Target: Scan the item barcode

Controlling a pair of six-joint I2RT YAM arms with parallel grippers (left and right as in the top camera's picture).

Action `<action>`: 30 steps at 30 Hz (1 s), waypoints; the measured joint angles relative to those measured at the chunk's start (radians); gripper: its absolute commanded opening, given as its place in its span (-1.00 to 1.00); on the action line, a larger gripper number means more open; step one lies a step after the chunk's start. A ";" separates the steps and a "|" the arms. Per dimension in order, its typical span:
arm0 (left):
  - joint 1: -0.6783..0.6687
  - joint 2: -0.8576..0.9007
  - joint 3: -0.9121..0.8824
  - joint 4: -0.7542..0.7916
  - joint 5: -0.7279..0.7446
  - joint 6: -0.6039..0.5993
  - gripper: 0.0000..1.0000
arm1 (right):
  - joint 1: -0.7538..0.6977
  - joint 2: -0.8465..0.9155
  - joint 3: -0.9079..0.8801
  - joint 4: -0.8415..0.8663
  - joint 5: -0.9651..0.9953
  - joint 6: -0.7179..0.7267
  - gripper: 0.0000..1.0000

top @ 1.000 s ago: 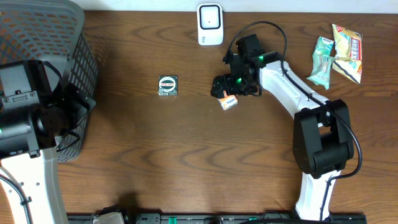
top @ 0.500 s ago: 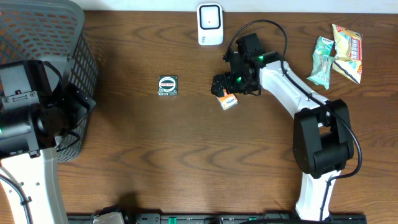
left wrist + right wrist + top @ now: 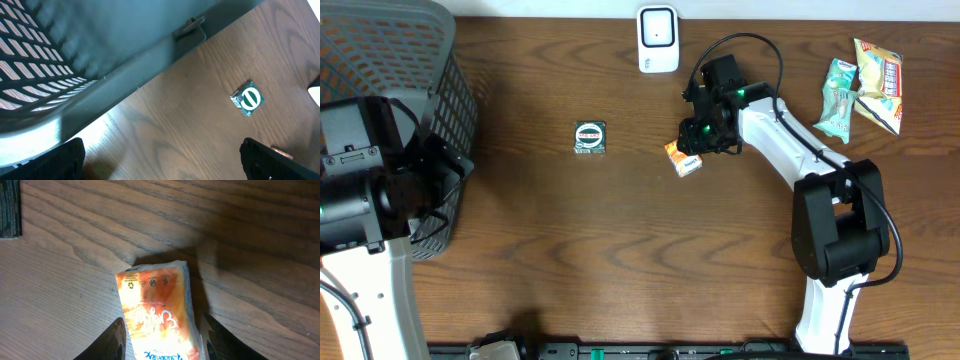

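A small orange packet [image 3: 684, 160] lies on the wooden table, below and to the right of the white scanner [image 3: 658, 38]. My right gripper [image 3: 693, 148] is down over it. In the right wrist view the two fingers flank the orange packet [image 3: 157, 310], and the right gripper [image 3: 162, 345] is still closing on its sides. The packet still rests on the wood. My left gripper [image 3: 162, 160] hangs open beside the basket, with nothing between its fingers.
A grey mesh basket [image 3: 380, 60] fills the far left, with its rim [image 3: 100, 95] close to my left gripper. A square pack with a green round label [image 3: 590, 137] lies at centre left. Two snack bags [image 3: 860, 90] lie at the far right.
My right gripper's fingers have drawn in from wide open towards the sides of the orange packet, nudging it slightly up and left. The left arm has not moved.
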State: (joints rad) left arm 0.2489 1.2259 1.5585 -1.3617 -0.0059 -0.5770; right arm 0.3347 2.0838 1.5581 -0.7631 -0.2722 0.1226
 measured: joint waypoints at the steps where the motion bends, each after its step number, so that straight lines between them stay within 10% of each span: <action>1: 0.000 0.000 0.000 0.000 0.000 0.000 0.96 | -0.001 0.003 0.000 0.001 0.000 0.000 -0.15; 13: 0.000 0.000 0.000 0.000 0.000 0.000 0.96 | -0.026 0.069 0.000 0.005 -0.050 -0.001 -0.42; 17: 0.000 0.000 0.000 0.000 0.000 0.000 0.95 | -0.026 0.088 0.000 0.022 -0.066 0.002 -0.98; 30: 0.000 0.000 0.000 0.000 0.000 0.000 0.96 | -0.173 0.135 -0.006 0.005 -0.541 -0.092 -0.97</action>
State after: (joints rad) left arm 0.2489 1.2259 1.5585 -1.3621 -0.0059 -0.5770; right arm 0.1616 2.2189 1.5520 -0.7586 -0.8135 0.0303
